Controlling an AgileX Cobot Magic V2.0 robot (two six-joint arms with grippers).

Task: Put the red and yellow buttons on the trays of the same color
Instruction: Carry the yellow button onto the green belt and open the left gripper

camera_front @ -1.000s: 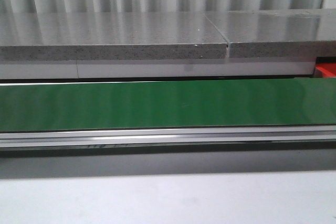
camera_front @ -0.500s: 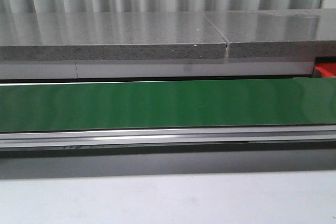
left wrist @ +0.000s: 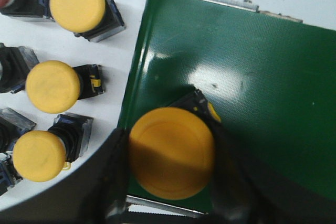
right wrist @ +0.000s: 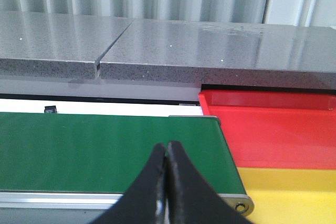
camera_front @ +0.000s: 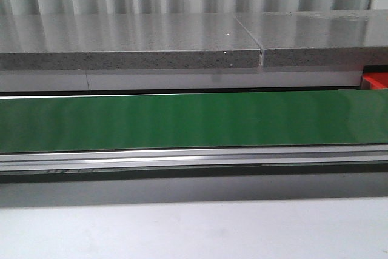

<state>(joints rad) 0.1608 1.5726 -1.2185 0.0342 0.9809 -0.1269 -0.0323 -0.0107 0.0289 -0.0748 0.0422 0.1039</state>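
while over the green belt [left wrist: 262, 77], left gripper [left wrist: 170, 182] clamps a yellow button [left wrist: 171, 153].

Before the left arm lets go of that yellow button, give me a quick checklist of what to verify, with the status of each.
1. Left pincer gripping the yellow button: ok, fingers flank its cap on both sides.
2. Button over the green belt: ok, though close to the belt's end edge.
3. Belt free on the front view: ok, nothing lies on it there.
4. Spare yellow buttons out of the way: ok, they sit on the white surface beside the belt.
5. Right pincer ready to catch: not ok, its fingers are shut.
6. Red tray and yellow tray in place past the belt end: ok.
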